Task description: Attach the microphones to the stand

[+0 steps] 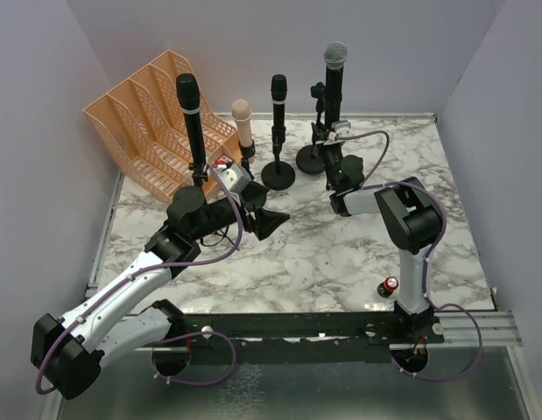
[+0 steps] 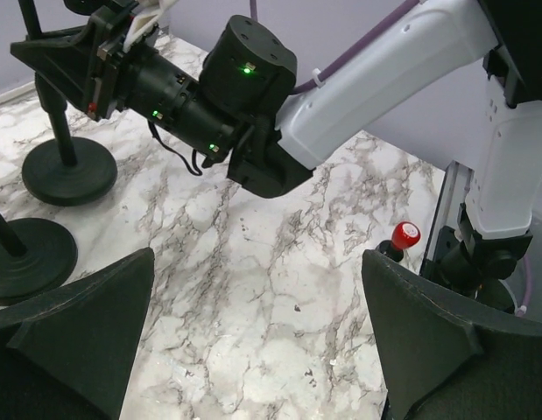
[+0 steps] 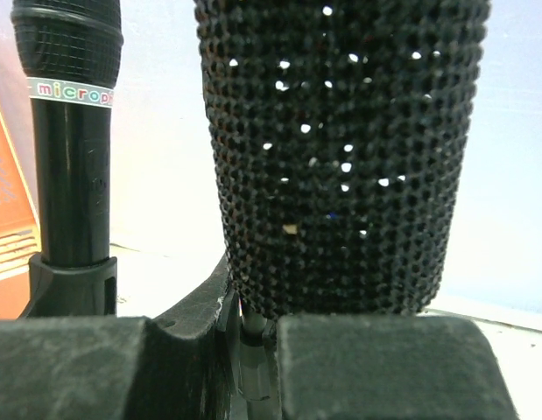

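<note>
Nearest my left wrist camera, the dark fingers (image 2: 78,332) of my left gripper (image 2: 257,297) stood spread as wide as they go, with nothing between them but bare marble table (image 2: 253,350). From above, that gripper hung high over the table, just in front of the stands. A red-topped battery (image 2: 404,236) stood near the base of my right arm.

My right gripper (image 3: 251,350) had its pads pressed almost together. A thin grey piece showed in the slit between them, but I could not tell whether they pinched it. Just beyond the pads a microphone's studded handle (image 3: 341,157) filled the wrist view, dark against the light. From above, this gripper sat against the stand (image 1: 313,160) under the silver-headed microphone (image 1: 334,83).

All four microphones stood upright in a row at the back of the table. The left black microphone (image 1: 190,109) and the peach-pink microphone (image 1: 243,122) sat in clips, their bases hidden behind my left arm. The middle black microphone (image 1: 278,101) rose from a round base (image 1: 278,175). An orange file organiser (image 1: 139,122) stood behind the leftmost one.
</note>
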Controlling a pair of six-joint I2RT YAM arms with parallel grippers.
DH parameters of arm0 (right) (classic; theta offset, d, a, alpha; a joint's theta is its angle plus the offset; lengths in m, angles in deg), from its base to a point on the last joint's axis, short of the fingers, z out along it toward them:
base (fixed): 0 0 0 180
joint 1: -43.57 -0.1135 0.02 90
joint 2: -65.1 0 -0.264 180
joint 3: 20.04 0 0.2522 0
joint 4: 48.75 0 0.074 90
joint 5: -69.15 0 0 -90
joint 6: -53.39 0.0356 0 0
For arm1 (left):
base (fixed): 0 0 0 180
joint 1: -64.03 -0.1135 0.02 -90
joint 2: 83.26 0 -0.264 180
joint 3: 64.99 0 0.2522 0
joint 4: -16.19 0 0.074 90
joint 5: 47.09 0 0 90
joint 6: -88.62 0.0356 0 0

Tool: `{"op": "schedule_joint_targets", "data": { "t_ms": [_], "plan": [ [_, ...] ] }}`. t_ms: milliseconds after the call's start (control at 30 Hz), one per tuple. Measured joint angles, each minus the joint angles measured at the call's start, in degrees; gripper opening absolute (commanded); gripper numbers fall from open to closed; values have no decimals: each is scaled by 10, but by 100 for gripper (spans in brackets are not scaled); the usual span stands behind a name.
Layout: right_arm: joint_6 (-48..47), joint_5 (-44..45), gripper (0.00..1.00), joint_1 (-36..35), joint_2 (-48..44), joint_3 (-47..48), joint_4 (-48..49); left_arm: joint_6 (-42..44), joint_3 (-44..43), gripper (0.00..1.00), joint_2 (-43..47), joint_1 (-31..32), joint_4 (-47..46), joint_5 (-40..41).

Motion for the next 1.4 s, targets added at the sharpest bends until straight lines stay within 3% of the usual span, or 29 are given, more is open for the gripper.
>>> {"op": "schedule_joint_targets", "data": {
  "t_ms": [433,500,667,833,1133,1400],
  "plan": [
    [16,-37,6,16,112,92,11,-22,3,99,-27,0,2,0],
    [17,-37,15,17,115,95,11,-25,4,99,-28,0,2,0],
    [27,-39,51,19,115,95,22,-27,6,99,-28,0,5,1],
    [44,-42,67,19,108,66,42,-16,6,99,-28,0,33,6],
    [66,-54,74,19,42,-36,45,-30,-10,99,-33,0,115,75],
    [108,-38,74,19,-114,-224,46,-63,-65,99,-59,0,207,88]
  ]
}}
